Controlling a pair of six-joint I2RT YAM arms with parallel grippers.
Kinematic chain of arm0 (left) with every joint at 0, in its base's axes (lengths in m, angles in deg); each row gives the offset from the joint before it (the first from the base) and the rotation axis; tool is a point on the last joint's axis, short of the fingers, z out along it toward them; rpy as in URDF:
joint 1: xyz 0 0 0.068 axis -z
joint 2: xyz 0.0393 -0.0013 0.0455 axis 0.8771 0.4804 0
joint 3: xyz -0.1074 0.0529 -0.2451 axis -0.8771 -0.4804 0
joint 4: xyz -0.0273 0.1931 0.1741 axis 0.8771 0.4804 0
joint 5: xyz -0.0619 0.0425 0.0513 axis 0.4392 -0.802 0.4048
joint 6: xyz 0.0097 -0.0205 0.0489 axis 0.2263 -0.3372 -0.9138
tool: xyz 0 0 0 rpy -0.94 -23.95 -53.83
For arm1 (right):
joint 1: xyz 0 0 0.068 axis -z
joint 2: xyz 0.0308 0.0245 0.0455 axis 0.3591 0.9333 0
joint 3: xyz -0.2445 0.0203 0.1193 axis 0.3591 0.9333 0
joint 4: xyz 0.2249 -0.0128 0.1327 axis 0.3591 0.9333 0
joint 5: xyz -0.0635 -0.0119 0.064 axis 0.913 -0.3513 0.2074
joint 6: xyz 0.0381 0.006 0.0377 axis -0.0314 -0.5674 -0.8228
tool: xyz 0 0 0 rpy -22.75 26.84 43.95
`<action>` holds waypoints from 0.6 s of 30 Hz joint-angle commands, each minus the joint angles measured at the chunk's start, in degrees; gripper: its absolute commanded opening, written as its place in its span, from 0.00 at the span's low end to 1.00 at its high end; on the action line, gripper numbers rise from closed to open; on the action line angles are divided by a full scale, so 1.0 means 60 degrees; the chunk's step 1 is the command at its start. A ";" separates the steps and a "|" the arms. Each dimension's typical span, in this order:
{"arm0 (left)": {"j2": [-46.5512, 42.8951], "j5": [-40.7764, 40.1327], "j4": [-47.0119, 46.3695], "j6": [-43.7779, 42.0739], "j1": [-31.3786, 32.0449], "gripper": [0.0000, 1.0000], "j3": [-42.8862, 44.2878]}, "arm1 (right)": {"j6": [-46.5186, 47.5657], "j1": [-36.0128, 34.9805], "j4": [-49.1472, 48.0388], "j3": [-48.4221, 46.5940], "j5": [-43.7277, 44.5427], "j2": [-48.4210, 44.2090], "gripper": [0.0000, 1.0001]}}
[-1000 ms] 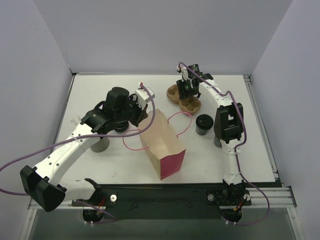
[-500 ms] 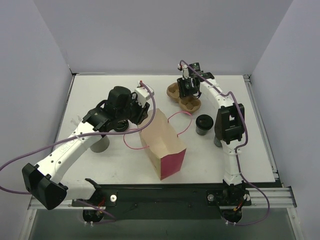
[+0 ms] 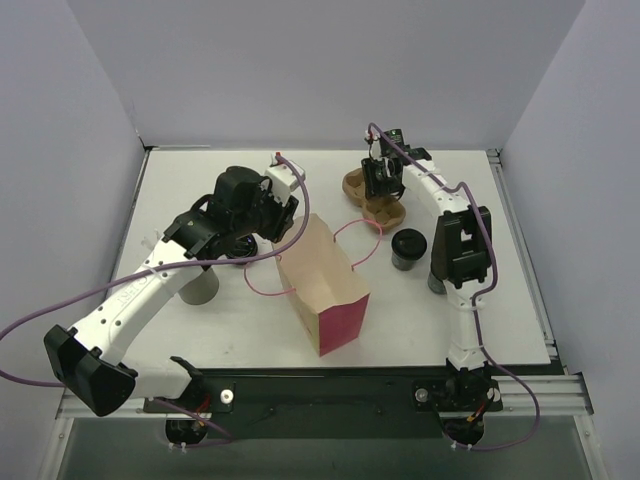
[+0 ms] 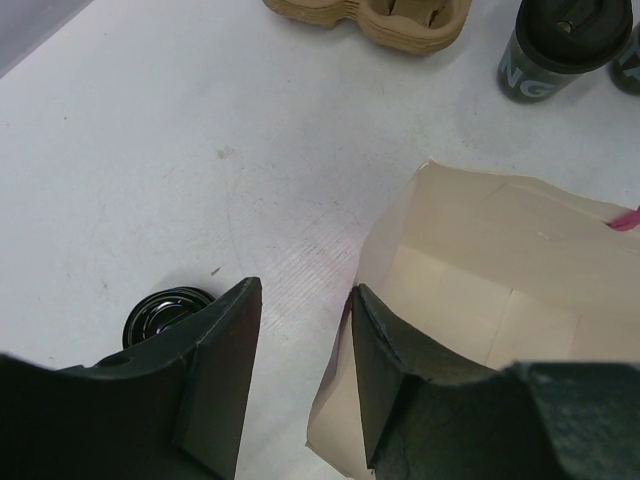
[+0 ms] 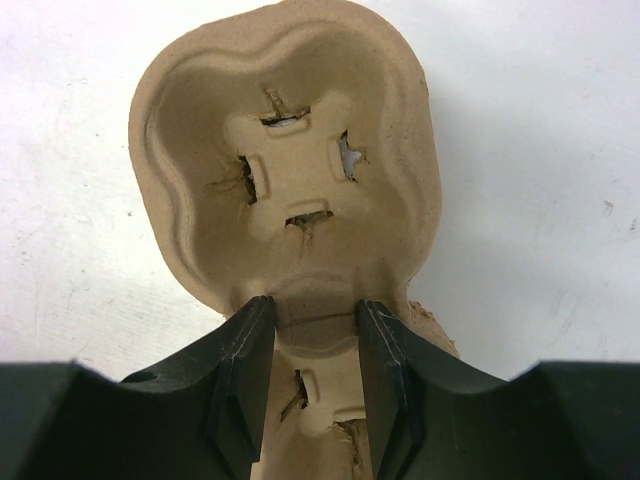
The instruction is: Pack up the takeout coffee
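Takeout coffee (image 4: 167,310) stands right of the bag (image 4: 470,225). Left jaws are apart; right jaws clamp the carrier (image 5: 185,210). An off-centre grab could topple it.

White arms (image 3: 140,292) — black joints (image 3: 238,190), purple cables (image 3: 30,320)

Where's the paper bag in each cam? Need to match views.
Top external: paper bag at table centre, between the arms.
Left wrist: paper bag lower right, open mouth toward the camera.
Right wrist: not in it.
Shared landmark: cup carrier, visible in all three views.
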 commanded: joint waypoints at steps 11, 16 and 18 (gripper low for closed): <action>-0.0507 -0.0132 -0.0064 0.0140 -0.0050 0.53 0.0305 | -0.0313 0.0131 -0.0210 0.0084 0.0099 -0.1393 0.30; -0.0551 -0.0133 -0.0122 0.0126 -0.0050 0.53 0.0129 | -0.0415 0.0160 -0.0210 0.0217 0.0231 -0.0909 0.31; -0.0551 -0.0147 -0.0122 0.0096 -0.0050 0.53 0.0099 | -0.0474 0.0189 -0.0196 0.0143 0.0217 -0.0734 0.31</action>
